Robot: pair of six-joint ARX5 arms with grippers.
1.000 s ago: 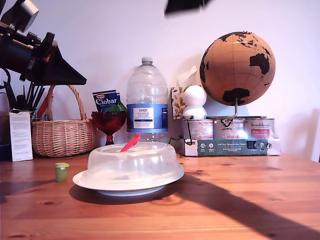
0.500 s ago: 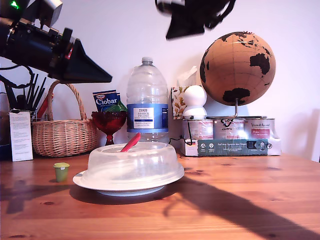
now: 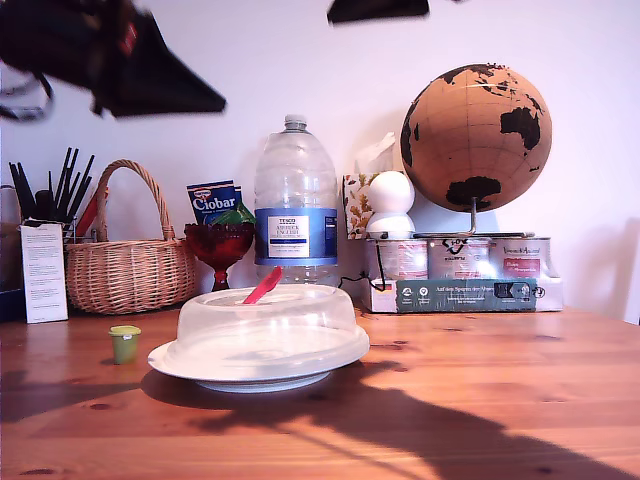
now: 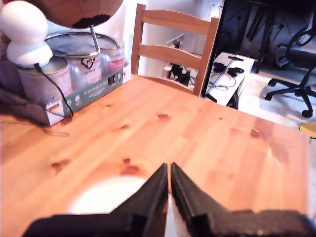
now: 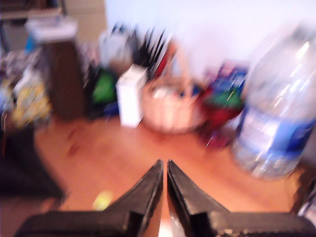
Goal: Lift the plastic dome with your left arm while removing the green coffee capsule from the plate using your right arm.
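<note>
Hanging high above the table, the first gripper (image 4: 169,170) and the second gripper (image 5: 164,168) both show their jaws pressed together on nothing. Below the first sits the plastic dome (image 3: 266,322), covering the plate (image 3: 190,365). Below the second, the green coffee capsule (image 3: 124,343) stands on the wood just beside the plate, off it. The work looks finished or unstarted; any next move calls for parting the jaws and descending.

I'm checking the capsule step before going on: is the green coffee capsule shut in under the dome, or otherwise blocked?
No. The green coffee capsule stands on the bare table, apart from the plate and outside the plastic dome. Nothing visible covers it; both arms hang well above.
</note>
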